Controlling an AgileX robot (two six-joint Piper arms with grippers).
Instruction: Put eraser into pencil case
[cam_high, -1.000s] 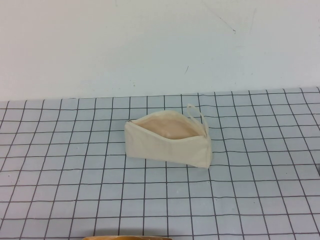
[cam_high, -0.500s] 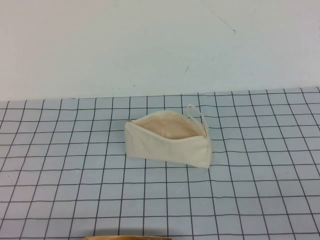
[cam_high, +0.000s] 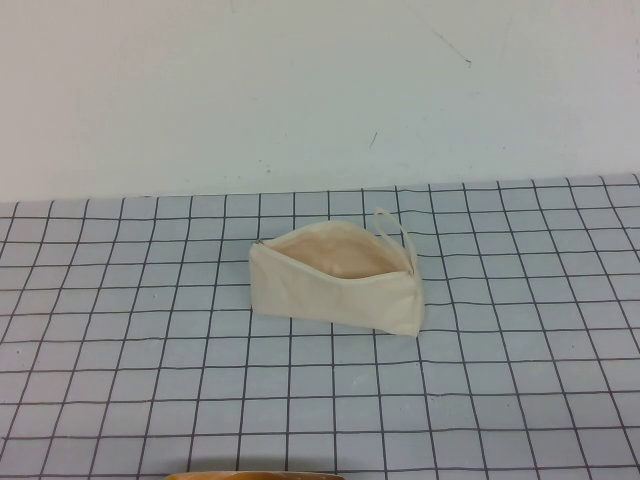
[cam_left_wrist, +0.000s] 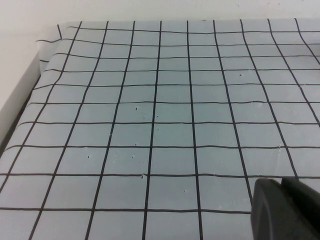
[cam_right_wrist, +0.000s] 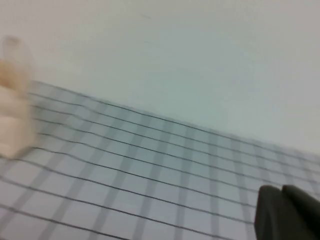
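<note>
While both grippers' fingers stay unreadable, pencil case (cam_high: 335, 285) lies crosswise (mouth up).

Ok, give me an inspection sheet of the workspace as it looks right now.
Surface: grid-lined mat, flat.
Pencil case: pencil case mid-mat, unzipped, mouth open, tan lining showing, loop strap at its right end.
Eraser: nothing seen in any view.
Clutter: tan curved edge at the near border, unidentifiable.
Left pincer: only a dark corner shows, over bare mat.
Right pincer: dark corner only, pouch off to one side.
Cables: nothing seen.
Surroundings: plain white wall.
</note>
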